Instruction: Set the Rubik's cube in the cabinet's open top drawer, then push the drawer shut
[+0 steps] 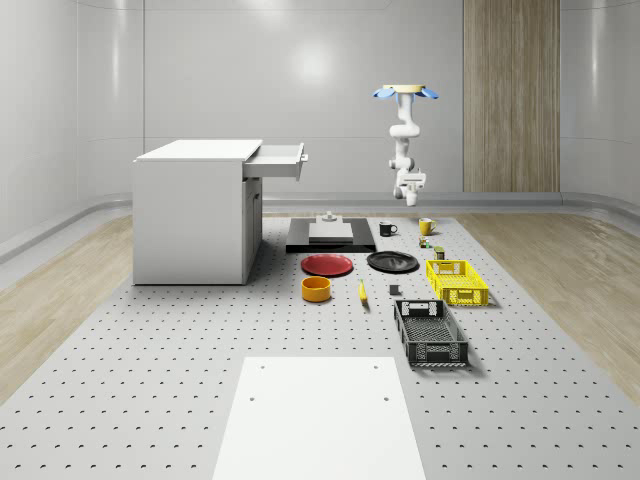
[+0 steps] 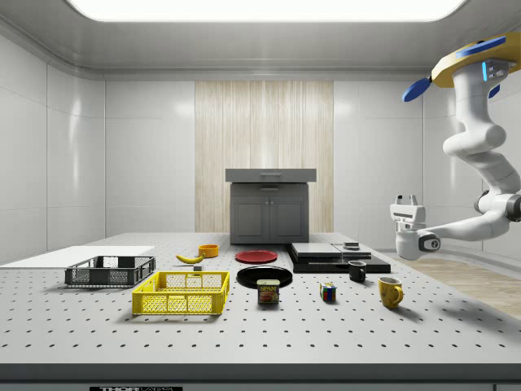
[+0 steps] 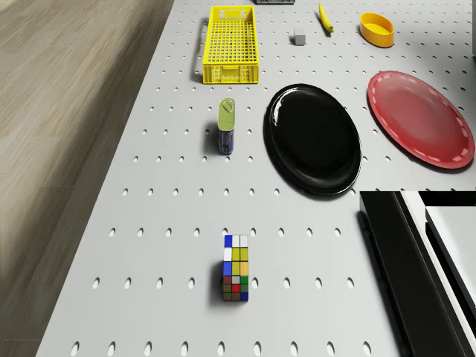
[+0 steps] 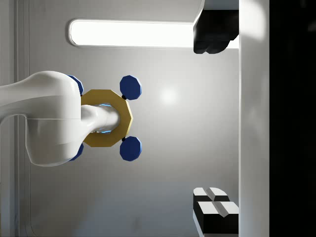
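Note:
The Rubik's cube (image 3: 235,268) sits alone on the perforated table, also seen small (image 1: 426,242) and near the front edge in the side view (image 2: 328,292). The white cabinet (image 1: 190,215) stands at the whole-scene view's left with its top drawer (image 1: 278,160) pulled out. The drone (image 1: 405,92) hovers high by the table's far end, past the mugs and the cube. Its arm hangs down and bends back, so my gripper (image 2: 405,200) points upward, much higher than the cube. In the wrist view my gripper (image 4: 214,121) is open with nothing in it, facing the drone's body.
A food can (image 3: 227,126), black plate (image 3: 312,137), red plate (image 3: 420,119) and yellow basket (image 3: 230,43) lie beyond the cube. A yellow mug (image 2: 390,291), black mug (image 2: 356,271) and black slab (image 3: 401,260) are nearby. A dark crate (image 1: 430,333) stands further off.

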